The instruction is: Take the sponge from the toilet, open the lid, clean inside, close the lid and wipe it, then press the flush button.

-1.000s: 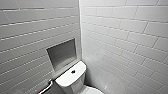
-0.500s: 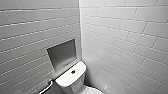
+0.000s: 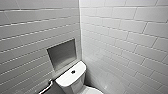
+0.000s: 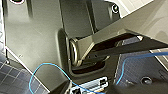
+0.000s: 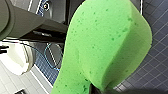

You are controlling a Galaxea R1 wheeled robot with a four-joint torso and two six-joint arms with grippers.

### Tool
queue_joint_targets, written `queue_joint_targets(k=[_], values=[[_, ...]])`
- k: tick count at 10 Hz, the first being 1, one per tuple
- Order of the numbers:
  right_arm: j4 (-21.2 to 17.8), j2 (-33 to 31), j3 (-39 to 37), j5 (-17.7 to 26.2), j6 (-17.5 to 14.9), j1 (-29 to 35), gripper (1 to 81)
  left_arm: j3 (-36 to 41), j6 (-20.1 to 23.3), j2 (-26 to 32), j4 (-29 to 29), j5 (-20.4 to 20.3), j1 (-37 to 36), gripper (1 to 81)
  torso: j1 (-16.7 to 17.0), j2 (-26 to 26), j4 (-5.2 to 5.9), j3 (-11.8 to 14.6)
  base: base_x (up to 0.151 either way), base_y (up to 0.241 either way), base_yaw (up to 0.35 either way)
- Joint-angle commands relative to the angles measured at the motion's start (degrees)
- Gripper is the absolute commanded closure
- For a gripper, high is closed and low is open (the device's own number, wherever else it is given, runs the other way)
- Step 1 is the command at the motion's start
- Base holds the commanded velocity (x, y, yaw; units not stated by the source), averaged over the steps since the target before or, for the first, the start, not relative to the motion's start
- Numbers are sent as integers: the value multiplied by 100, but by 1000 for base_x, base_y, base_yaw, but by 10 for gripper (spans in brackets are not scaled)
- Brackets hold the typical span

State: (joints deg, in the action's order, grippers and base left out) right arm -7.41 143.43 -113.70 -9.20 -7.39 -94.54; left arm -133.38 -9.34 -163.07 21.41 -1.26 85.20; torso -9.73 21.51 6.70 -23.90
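Gripping the bright green, peanut-shaped sponge (image 5: pixel 105 47) by one end, the right gripper (image 5: pixel 100 89) appears closed on it. A dark part of the gripper shows at the sponge's base, and the rest of the hold is hidden behind the foam. The sponge stands out from the gripper, clear of the dark grid-tiled floor (image 5: pixel 155 70) that lies well beyond it. I cannot tell how the left gripper stands.

The sponge looks light, soft and porous, with darker flecks across a slightly rough face, so it should squash easily and is unlikely to slip. A squeeze at the pinched waist would probably seat it best and leave a broad lobe free beyond the gripper for wiping. Too hard a pinch would likely fold the lobe over. If it takes up water it will get heavier and may droop away from the grip.

The right wrist view gives the sponge's texture and the hold, but little of where the job is. The head view supplies that: the white glossy ceramic toilet (image 3: pixel 75 82) in the corner of white tiled walls (image 3: pixel 125 37), the small dark round flush button (image 3: pixel 73 72) on the tank top, a grey recessed niche (image 3: pixel 62 53) above it, and a chrome bar (image 3: pixel 46 88) beside it. How far the toilet is from the gripper cannot be read. The left wrist view adds a loose blue cable (image 4: pixel 37 72) over the robot's own body.
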Motion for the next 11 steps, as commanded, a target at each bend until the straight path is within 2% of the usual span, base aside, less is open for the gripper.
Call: queue_joint_targets(k=[1,5,7,8,9,11], values=[[-59,-180,253,261,9,27,811,1960,-218,1511,-23,336,-288,10,0,0,0,0,0,0,0],[-59,-181,271,261,9,71,811,3283,-332,2692,-356,389,-429,10,2,0,0,0,0,0,0],[-59,-172,271,261,9,71,811,3843,-306,3139,-374,398,-692,10,2,0,0,0,0,0,0],[-59,-163,262,253,9,62,811,4194,-262,3340,-487,528,-946,10,2,0,0,0,0,0,0],[-59,-163,270,261,9,71,811,4563,-88,3552,-732,896,-1219,10,2,0,0,0,0,0,0],[-58,-155,271,252,1,62,811,4865,834,3720,-1671,1171,-1641,10,2,0,0,0,0,0,0]])
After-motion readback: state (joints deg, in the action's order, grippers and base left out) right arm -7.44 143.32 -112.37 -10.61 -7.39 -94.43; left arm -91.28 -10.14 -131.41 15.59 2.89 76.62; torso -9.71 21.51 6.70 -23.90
